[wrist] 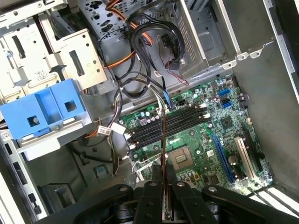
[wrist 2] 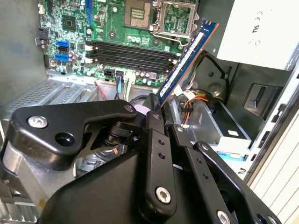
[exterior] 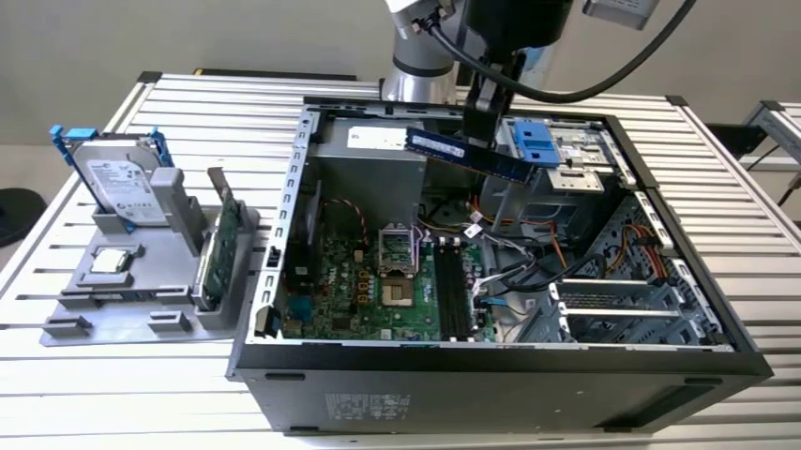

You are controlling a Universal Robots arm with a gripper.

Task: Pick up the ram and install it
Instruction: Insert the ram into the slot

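Ram: the ram (exterior: 466,154) hangs in the air above the open case, clear of the board and tilted, its lower end toward the exterior view's right.
Ram and claw: in the second wrist view the ram (wrist 2: 187,60) juts out from between the fingers toward the board. In the first wrist view it shows edge-on as a thin line (wrist: 163,140).
Claw: the gripper (exterior: 482,131) is clamped on the ram, one finger (wrist 2: 154,135) against each flat face.
Memory slots: the black slots (wrist: 168,122) lie below the ram, apart from it.
Motherboard: the green board (exterior: 375,281) lies flat on the case floor.
Blue bracket: the bracket (exterior: 532,141) sits just behind the ram.
Case: the black tower (exterior: 501,375) lies on its side on the slatted table (exterior: 150,394).
Holder: a grey stand (exterior: 113,291) at the exterior view's left carries a hard drive (exterior: 119,183) and an upright green card (exterior: 219,258).
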